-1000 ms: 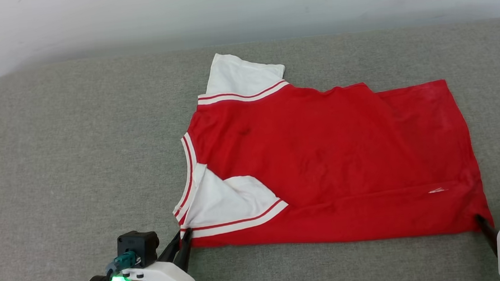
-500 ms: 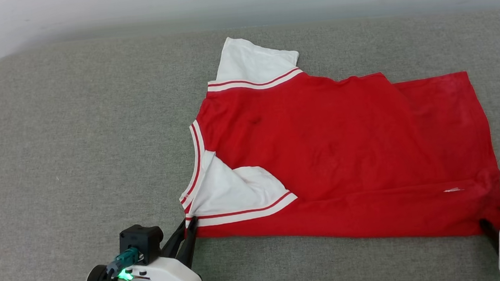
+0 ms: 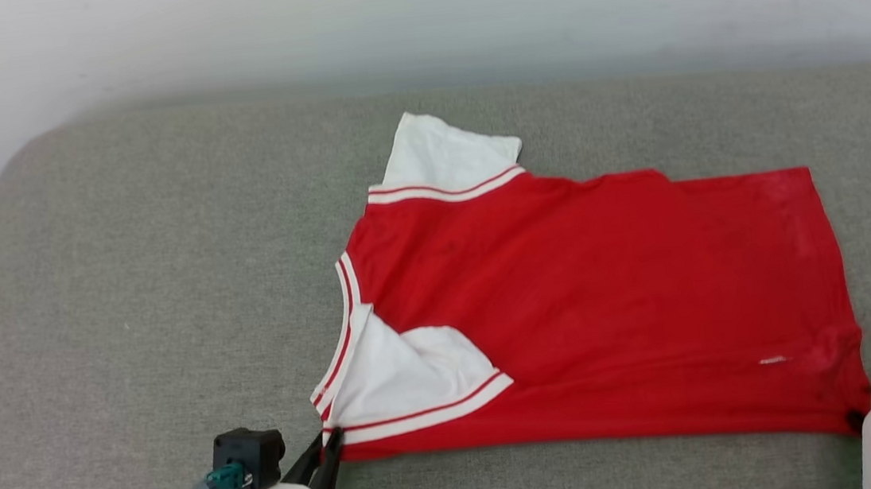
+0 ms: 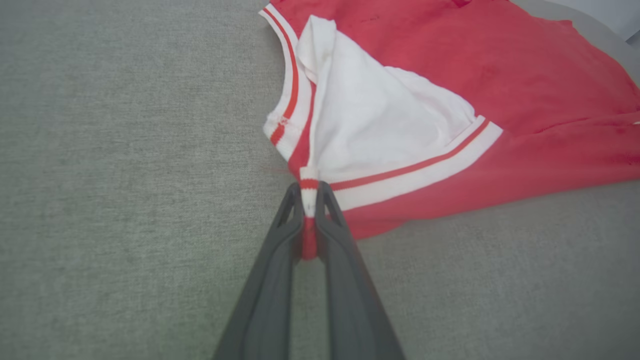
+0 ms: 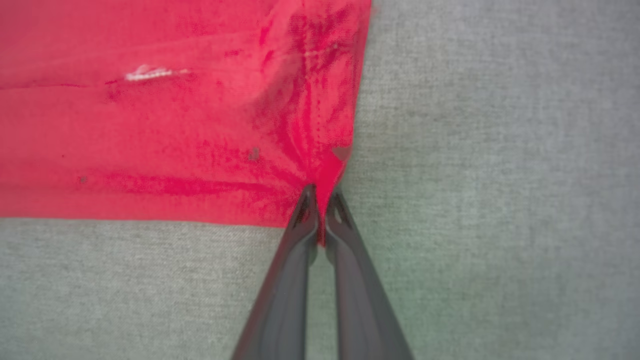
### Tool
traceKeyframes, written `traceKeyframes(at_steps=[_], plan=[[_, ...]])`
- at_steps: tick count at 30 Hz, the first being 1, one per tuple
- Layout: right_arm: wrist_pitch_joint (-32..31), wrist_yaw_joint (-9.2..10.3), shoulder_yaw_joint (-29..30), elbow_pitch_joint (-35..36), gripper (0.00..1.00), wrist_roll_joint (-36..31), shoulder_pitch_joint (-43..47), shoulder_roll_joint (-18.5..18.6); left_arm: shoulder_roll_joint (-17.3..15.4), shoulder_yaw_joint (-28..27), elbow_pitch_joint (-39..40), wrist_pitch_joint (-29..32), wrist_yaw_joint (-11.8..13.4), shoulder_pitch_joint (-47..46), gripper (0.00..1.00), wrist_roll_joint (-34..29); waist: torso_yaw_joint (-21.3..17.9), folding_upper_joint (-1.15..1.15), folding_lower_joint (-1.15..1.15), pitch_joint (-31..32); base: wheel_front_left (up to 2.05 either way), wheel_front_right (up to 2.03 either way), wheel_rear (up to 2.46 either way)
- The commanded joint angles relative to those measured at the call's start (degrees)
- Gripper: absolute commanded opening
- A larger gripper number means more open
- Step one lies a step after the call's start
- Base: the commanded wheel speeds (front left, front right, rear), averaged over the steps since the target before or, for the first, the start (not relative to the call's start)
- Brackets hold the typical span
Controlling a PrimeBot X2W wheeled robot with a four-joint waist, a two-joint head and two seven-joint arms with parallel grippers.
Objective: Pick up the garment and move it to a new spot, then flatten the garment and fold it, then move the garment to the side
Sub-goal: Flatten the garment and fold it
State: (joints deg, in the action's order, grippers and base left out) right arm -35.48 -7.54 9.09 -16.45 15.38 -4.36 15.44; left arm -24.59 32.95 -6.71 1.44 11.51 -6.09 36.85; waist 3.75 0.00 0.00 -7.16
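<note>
Head view: garment (image 3: pixel 593 301) lies spread on grey worktop (image 3: pixel 130 306), collar end to the left.
Left wrist view: left pincer (image 4: pixel 309 192) clamped on red-and-white striped trim.
Right wrist view: right pincer (image 5: pixel 322 200) pinched tight on red hem corner.

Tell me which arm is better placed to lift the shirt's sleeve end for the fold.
Left, probably. The left gripper is shut on the garment at its striped trim beside the white sleeve; the right gripper pinches the hem corner at the other end.

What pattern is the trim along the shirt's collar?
Red-and-white stripes on the collar trim of the garment; the left wrist view shows it best.
</note>
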Motion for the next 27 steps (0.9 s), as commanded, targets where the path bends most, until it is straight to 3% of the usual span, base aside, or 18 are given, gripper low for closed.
traceKeyframes(at_steps=[1, 10, 18, 27], plan=[[-0.34, 0.11, -0.04, -0.32, 0.0, 0.19, 1.71, 0.46, -0.5, -0.03, -0.15, 0.16, 0.04, 1.05, 0.0, 0.24, 0.11, 0.0, 0.0, 1.8, 0.0, 0.0, 0.0], [-3.3, 0.11, 0.8, 5.16, 0.0, 2.13, 7.54, 1.63, -1.82, 0.36, 1.23, 0.61, 1.77, 7.72, 0.0, 1.85, 0.6, 0.0, 0.0, 7.36, 0.0, 0.0, 0.0], [-10.27, 0.11, 3.36, 12.79, 0.0, 2.46, 14.27, 0.04, -2.04, 2.31, 2.69, 2.35, 2.33, 11.54, 0.0, 2.42, 0.42, 0.0, 0.0, 8.18, 0.0, 0.0, 0.0], [-10.18, 0.1, 3.37, 12.72, 0.0, 1.08, 14.97, -1.49, -1.0, 3.59, -0.85, 2.74, 1.26, 9.69, 0.0, 2.15, -0.18, 0.0, 0.0, 6.61, 0.0, 0.0, 0.0]])
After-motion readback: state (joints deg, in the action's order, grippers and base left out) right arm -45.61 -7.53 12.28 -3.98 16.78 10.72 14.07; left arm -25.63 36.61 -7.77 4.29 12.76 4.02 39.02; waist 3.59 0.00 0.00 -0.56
